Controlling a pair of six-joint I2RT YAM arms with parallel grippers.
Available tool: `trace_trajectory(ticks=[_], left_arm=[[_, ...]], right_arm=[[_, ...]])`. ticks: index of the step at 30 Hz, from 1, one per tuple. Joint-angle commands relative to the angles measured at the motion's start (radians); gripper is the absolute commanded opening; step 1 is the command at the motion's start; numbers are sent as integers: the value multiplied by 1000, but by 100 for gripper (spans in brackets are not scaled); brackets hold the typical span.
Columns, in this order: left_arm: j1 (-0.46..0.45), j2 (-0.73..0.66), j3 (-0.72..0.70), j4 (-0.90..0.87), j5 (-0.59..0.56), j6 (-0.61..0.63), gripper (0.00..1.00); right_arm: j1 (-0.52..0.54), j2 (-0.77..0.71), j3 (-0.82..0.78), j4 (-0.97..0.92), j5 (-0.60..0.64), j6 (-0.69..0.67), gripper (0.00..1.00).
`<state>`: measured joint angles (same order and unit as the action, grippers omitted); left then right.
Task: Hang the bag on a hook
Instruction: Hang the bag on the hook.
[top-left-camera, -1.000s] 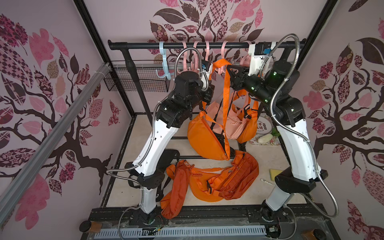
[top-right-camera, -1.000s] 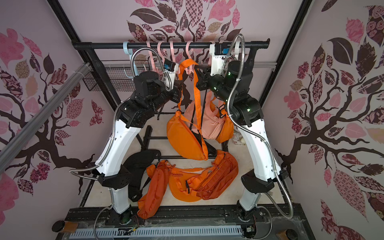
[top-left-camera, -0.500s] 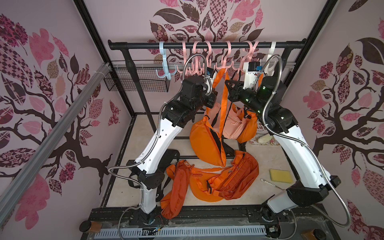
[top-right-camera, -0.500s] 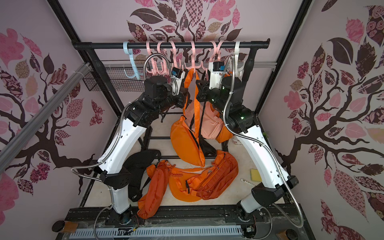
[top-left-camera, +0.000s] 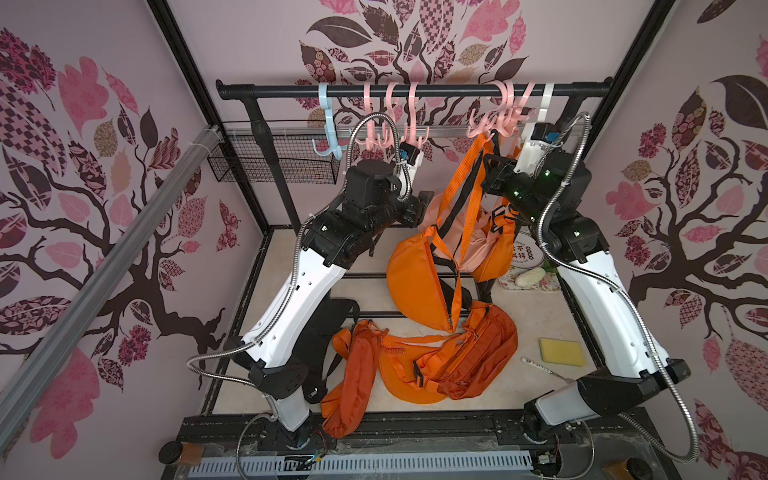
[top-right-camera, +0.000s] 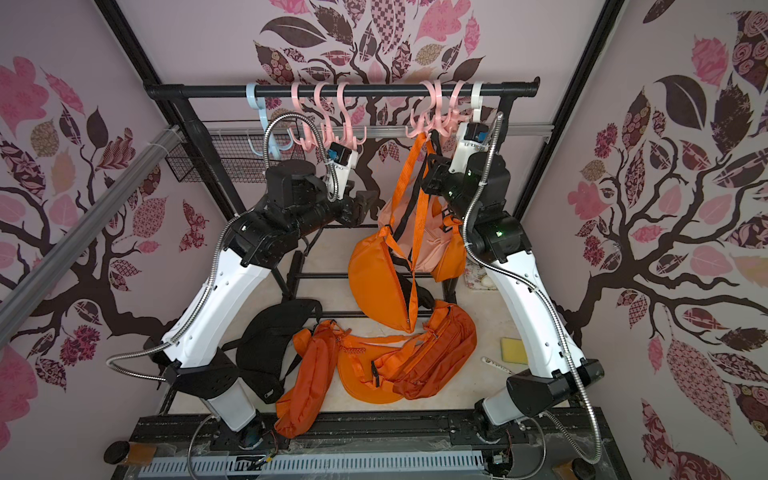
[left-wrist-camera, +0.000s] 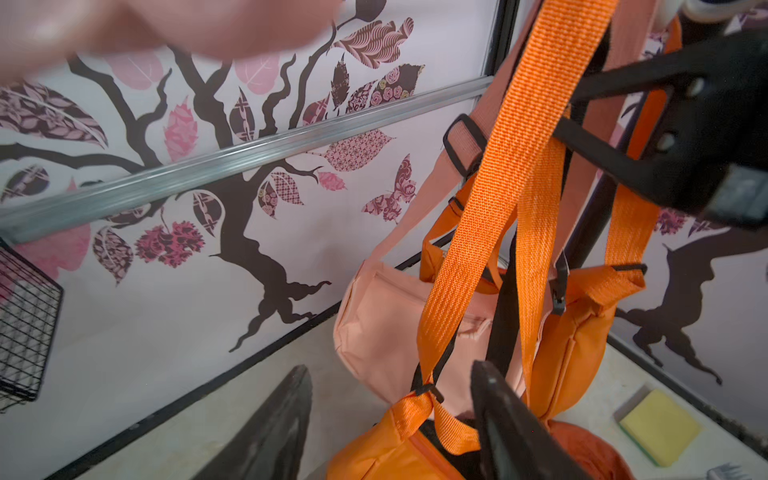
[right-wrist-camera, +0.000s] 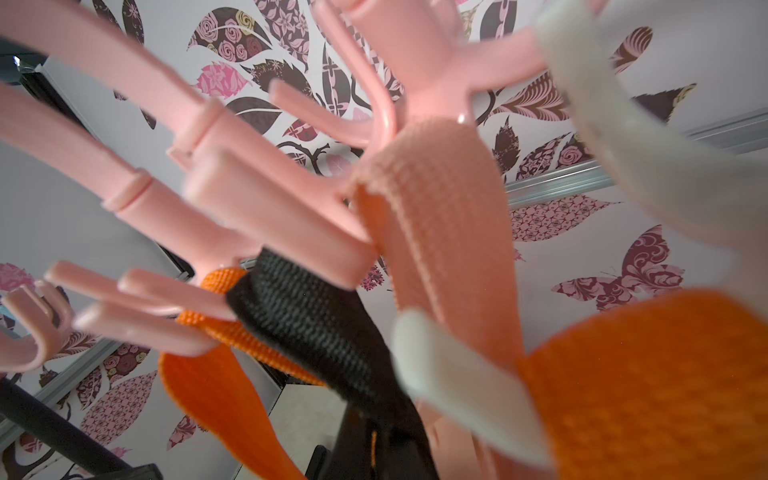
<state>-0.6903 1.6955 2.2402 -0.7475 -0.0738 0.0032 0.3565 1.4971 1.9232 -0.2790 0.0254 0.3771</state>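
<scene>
The orange bag (top-left-camera: 419, 274) (top-right-camera: 382, 282) hangs by its orange and black strap (top-left-camera: 471, 178) from a pink hook (top-left-camera: 484, 124) (top-right-camera: 424, 120) on the rail. In the right wrist view the strap (right-wrist-camera: 291, 316) lies over a prong of that hook (right-wrist-camera: 266, 216). My right gripper (top-left-camera: 492, 168) (top-right-camera: 432, 170) (right-wrist-camera: 376, 440) is shut on the strap just below the hook. My left gripper (top-left-camera: 424, 203) (top-right-camera: 368, 203) (left-wrist-camera: 395, 415) stands open to the left of the strap, nothing pinched, with the bag's top (left-wrist-camera: 399, 444) beyond its fingers.
A peach bag (top-left-camera: 469, 237) and another orange bag (top-left-camera: 496, 257) hang behind on the same rail (top-left-camera: 415, 89). Orange bags (top-left-camera: 449, 357) and a black bag (top-right-camera: 282, 332) lie on the floor, with a yellow sponge (top-left-camera: 561, 351). A wire basket (top-left-camera: 274, 164) sits at the back left.
Both arms have come down from the rail, uncovering the hooks. My left gripper has opened, let go of the strap and drawn away to the left. The right stays shut on it.
</scene>
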Motion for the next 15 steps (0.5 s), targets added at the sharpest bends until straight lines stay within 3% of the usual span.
trace_trajectory(ticks=[1, 5, 7, 10, 15], left_arm=[[-13, -94, -111, 44, 32, -1, 76], [-45, -206, -309, 66, 2, 13, 88], [-54, -267, -434, 88, -34, 12, 92], [-57, -367, -603, 121, -90, 0, 98], [-55, -520, -813, 128, -186, -35, 98]], right_arm=[[-1, -44, 5, -31, -23, 38, 15], [-1, -137, -73, -15, -49, 64, 52], [-1, -201, -138, 5, -47, 73, 64], [-1, -285, -199, -12, -46, 73, 70], [-1, -443, -343, -9, -63, 68, 80]])
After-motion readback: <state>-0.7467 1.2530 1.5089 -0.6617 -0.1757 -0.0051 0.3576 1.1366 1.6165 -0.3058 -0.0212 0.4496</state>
